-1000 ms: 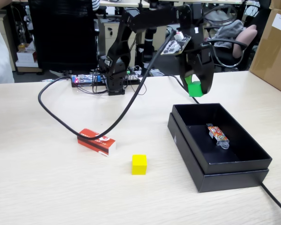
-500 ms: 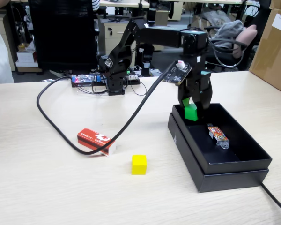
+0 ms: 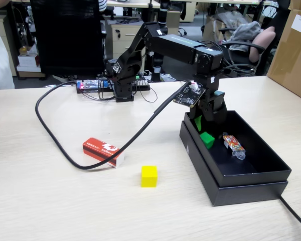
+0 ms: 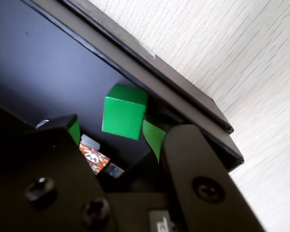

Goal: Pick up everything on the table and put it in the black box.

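The fingers are spread apart inside the black box, their green-taped tips on either side of the green cube in the wrist view. A gap shows between the cube and each tip, so nothing is clamped; the cube sits free on the dark floor of the box, close to the box's left wall. In the fixed view the arm reaches down over the box's far left corner, and the green cube rests just below the fingers, beside the left wall.

The box is shallow, matte black, with a wider rim at its base, and stands on the right part of the desk. Besides the cube it holds a small colourful packet with a clear end, lying near the middle of the floor; the wrist view catches a piece of that packet between the fingers' bodies.

Outside the box, the yellow cube stands on the desk well to the left of it, and the red-and-white box lies flat farther left, with a black cable curving against its near side.
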